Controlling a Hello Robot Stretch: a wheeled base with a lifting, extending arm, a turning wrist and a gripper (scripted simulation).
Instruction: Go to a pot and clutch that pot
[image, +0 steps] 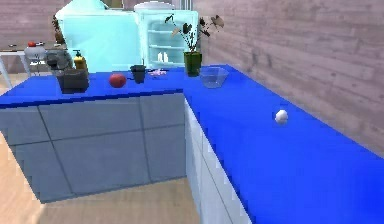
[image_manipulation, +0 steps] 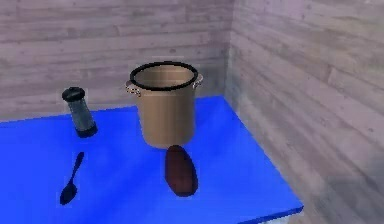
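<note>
As the pot (image_manipulation: 166, 105) stands near at twelve o'clock, we have arrived; grasping is left, and the gripper's state we cannot tell.

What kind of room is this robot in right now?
Most likely a kitchen. A blue L-shaped counter runs over grey cabinets, what looks like an open fridge stands behind it, and a large tan pot sits on the counter with a dark spoon nearby.

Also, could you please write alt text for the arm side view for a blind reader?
A tall tan pot stands on a blue counter by a wood-plank corner. Left of it is a dark jar; in front lie a dark spoon and a brown oval lump.
</note>
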